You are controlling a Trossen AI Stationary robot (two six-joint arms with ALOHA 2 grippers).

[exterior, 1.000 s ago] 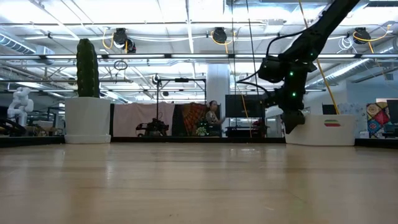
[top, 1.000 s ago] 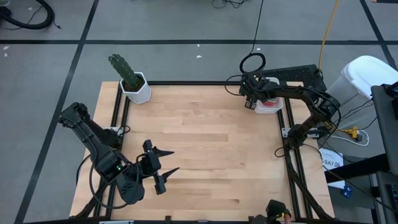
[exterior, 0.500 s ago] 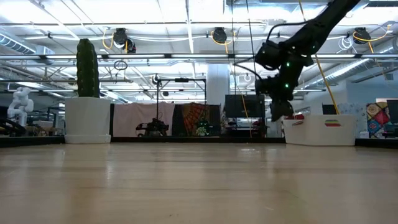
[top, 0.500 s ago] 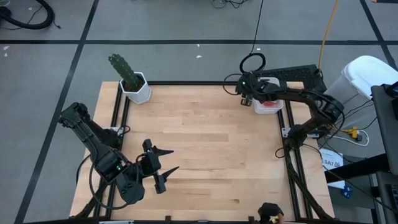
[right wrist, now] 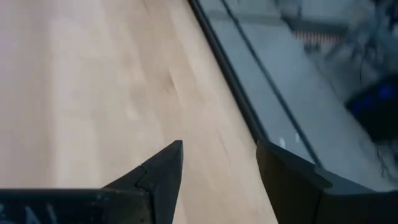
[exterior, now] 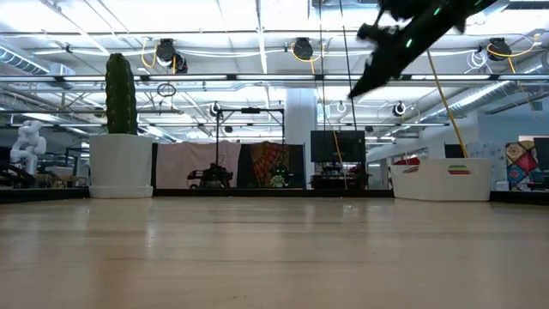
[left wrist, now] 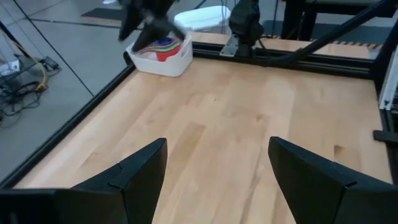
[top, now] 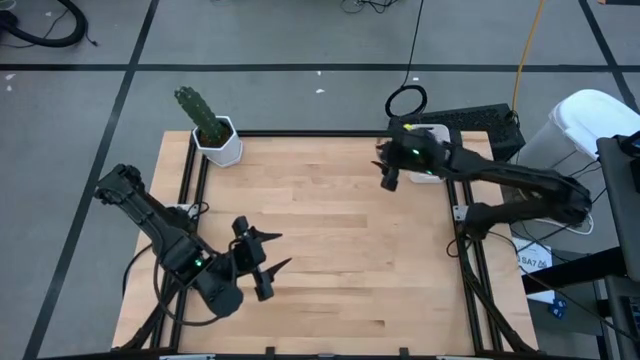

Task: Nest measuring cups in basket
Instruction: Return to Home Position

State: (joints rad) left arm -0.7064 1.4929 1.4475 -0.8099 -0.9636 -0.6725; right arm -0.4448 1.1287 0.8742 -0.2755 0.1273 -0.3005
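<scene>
The white basket (left wrist: pixel 163 57) stands at the table's far right corner; in the high view my right arm covers most of it (top: pixel 432 131). Measuring cups (left wrist: pixel 161 46) sit nested inside it, a red one in front; the others show only as coloured rims. My right gripper (top: pixel 386 176) is open and empty, raised well above the table beside the basket's left side, as the low view (exterior: pixel 360 84) shows. My left gripper (top: pixel 268 256) is open and empty over the near left of the table. The basket rests by its base on the table (exterior: pixel 446 180).
A white hexagonal pot with a green cactus (top: pixel 216 136) stands at the far left corner. A black frame rail (top: pixel 330 134) runs around the table. The bare wooden top (top: pixel 340 230) lies between the two grippers.
My right gripper has come up out of the basket, risen high above the table and moved a little toward the left and near edges, tipping its fingers outward. My left gripper has shifted slightly toward the table's far edge.
</scene>
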